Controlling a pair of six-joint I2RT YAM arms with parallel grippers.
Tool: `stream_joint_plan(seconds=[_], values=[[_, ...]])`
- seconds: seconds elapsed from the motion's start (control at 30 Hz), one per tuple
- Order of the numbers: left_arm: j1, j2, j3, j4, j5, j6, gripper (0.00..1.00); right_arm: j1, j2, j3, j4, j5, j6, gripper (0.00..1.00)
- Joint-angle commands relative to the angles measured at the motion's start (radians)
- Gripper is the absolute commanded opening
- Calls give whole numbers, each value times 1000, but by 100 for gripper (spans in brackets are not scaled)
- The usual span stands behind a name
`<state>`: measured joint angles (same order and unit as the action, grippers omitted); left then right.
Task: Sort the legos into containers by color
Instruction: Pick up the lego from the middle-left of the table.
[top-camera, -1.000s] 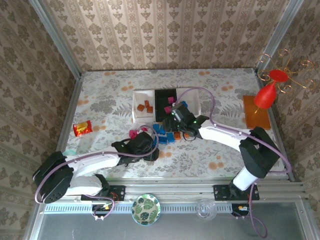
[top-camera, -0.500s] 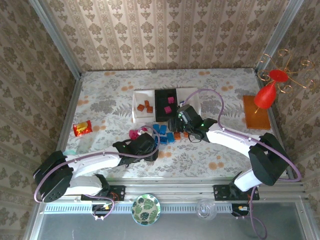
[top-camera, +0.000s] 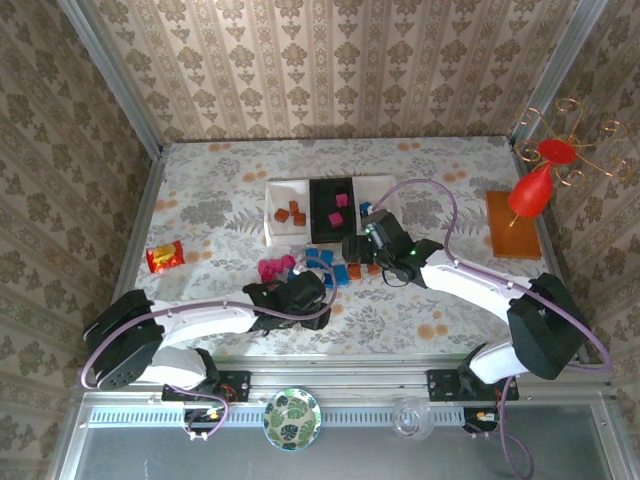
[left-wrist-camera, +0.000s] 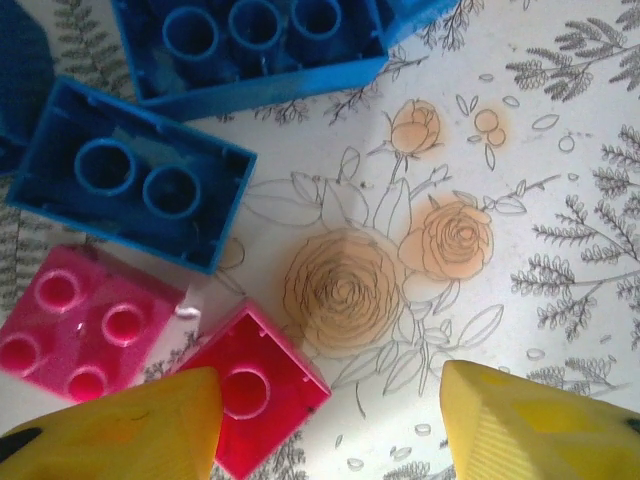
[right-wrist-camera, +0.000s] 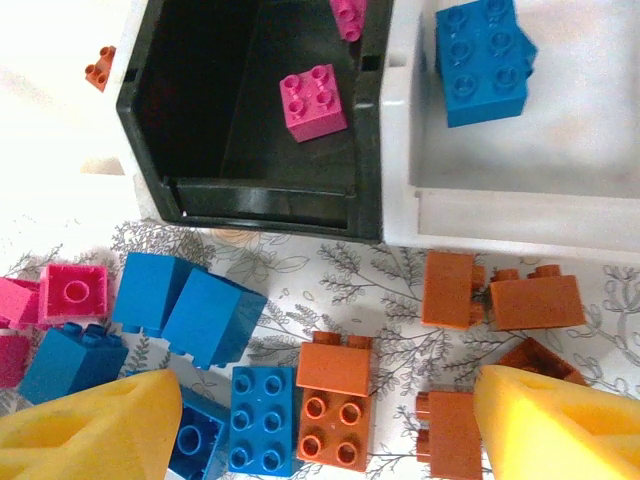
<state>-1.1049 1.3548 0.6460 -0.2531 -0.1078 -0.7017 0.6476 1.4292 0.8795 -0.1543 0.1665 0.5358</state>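
Sorting just started: few legos (right-wrist-camera: 336, 380) in containers (right-wrist-camera: 260, 200), most apparently loose on table (top-camera: 200, 190); your left gripper (left-wrist-camera: 330, 400), right gripper (right-wrist-camera: 325, 400) spread, empty.

A floral cloth (top-camera: 220, 180) covers the table, and patterned wallpaper (top-camera: 330, 60) lines the 3 walls around it. A red-yellow packet (top-camera: 164, 257) lies near the left edge. At the right edge lies an orange-brown mat (top-camera: 515, 238); a red cone (top-camera: 530, 193) overlaps it, below curled copper wire (top-camera: 572, 125). Nearer than the metal rail (top-camera: 350, 381) sit 1 green-patterned plate (top-camera: 291, 419) and 1 clear glass (top-camera: 413, 420).
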Motion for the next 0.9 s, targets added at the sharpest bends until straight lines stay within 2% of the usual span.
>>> stream_joint_plan(seconds=[0.0,0.23,0.43,0.6,0.67,0.87], values=[[-6,50,17,60,66,25,60,-20,-70,-34,4,39,18,79],[-23,154,72,131,178,47,57,-58,-134,-70,-6,34,18,79],[-53,98,126,59,113,62,60,-73,-143,-88,-2,26,21,79],[-62,37,140,-59,2,77,71,-80,-145,-97,5,20,23,80],[-62,52,147,-104,-29,80,74,-82,-145,-100,9,16,25,80],[-61,181,160,-61,4,102,75,-84,-168,-112,-6,20,24,80]])
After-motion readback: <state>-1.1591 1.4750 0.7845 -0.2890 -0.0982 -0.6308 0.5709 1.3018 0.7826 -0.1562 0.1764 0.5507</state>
